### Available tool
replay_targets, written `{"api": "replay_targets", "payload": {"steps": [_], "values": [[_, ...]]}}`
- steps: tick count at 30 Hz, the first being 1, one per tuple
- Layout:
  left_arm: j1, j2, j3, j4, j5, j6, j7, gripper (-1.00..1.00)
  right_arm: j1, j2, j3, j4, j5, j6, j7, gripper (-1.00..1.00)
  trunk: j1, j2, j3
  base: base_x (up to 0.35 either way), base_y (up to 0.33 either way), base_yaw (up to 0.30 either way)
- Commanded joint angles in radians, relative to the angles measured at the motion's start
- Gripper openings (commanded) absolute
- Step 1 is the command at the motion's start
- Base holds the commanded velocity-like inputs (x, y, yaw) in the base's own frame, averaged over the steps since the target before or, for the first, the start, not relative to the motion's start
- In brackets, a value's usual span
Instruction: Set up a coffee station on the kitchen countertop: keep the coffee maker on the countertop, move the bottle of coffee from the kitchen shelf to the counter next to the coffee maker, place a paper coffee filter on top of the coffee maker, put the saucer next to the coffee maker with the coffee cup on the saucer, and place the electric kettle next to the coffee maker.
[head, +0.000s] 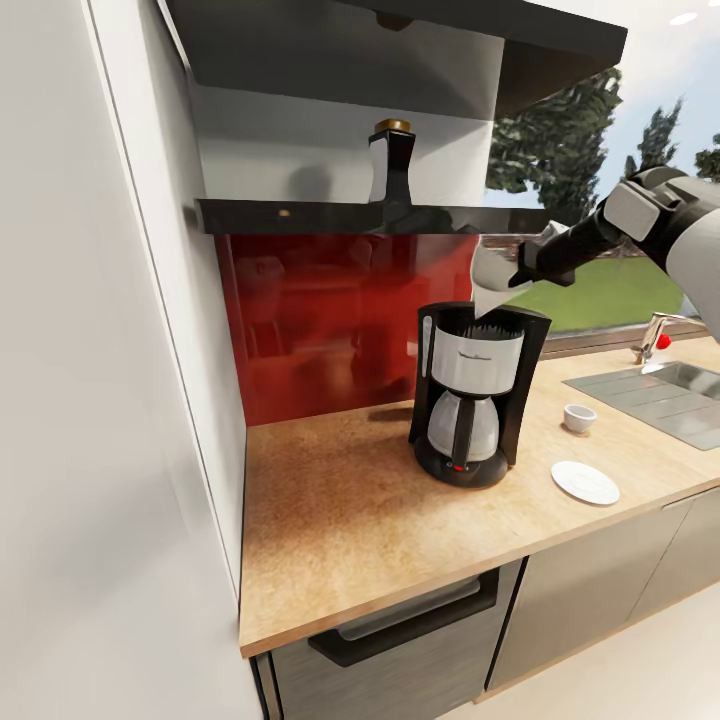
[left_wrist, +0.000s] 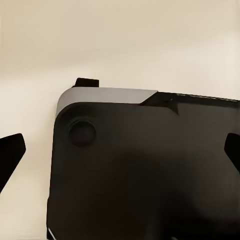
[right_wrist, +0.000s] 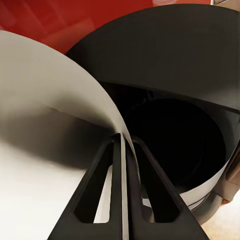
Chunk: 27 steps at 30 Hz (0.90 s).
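Observation:
The black and silver coffee maker (head: 472, 400) stands on the wooden countertop (head: 340, 510) with its top open (right_wrist: 175, 125). Just above its right rim my right gripper (head: 520, 275) is shut on a white paper coffee filter (head: 495, 280). In the right wrist view both fingers (right_wrist: 102, 185) pinch the edge of the filter (right_wrist: 45, 125) over the dark basket. The dark bottle of coffee (head: 392, 165) with a gold cap stands on the black shelf (head: 330, 215). Right of the maker sit a white cup (head: 579, 417) and a separate white saucer (head: 585, 482). My left gripper (left_wrist: 120, 155) is open over a dark flat body.
A steel sink (head: 665, 395) with a faucet (head: 652, 340) lies at the right end of the counter. A white wall panel (head: 110, 400) closes the left side, and a red backsplash (head: 320, 330) runs behind. Bare counter lies left of and in front of the maker.

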<state>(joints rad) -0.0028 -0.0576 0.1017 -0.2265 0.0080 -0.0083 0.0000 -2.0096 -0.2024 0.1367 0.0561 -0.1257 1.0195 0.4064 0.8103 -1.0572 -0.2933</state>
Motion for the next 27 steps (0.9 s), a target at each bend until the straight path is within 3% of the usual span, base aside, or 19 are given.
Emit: {"api": "replay_targets", "payload": {"steps": [1, 10, 17, 27], "values": [[0.0, -0.001, 0.006, -0.001, 0.001, -0.001, 0.0, 1.0, -0.002, 0.0, 0.009, 0.002, -0.013, 0.002, 0.0, -1.0, 0.0, -0.001, -0.001, 0.0, 0.0, 0.0], [0.0, -0.001, 0.006, -0.001, 0.001, -0.001, 0.0, 1.0, 0.006, 0.001, 0.01, 0.002, -0.012, 0.002, 0.0, -1.0, 0.0, -0.001, -0.001, 0.0, 0.0, 0.0], [0.0, -0.001, 0.006, 0.0, 0.001, -0.001, 0.0, 1.0, 0.014, 0.025, 0.011, 0.002, -0.012, 0.001, 0.0, -1.0, 0.0, -0.001, -0.001, 0.0, 0.0, 0.0], [0.0, -0.001, 0.006, -0.001, 0.001, -0.001, 0.0, 1.0, 0.015, 0.028, 0.015, -0.001, -0.011, 0.001, -0.001, -1.0, 0.0, -0.001, -0.001, 0.0, 0.0, 0.0]]}}
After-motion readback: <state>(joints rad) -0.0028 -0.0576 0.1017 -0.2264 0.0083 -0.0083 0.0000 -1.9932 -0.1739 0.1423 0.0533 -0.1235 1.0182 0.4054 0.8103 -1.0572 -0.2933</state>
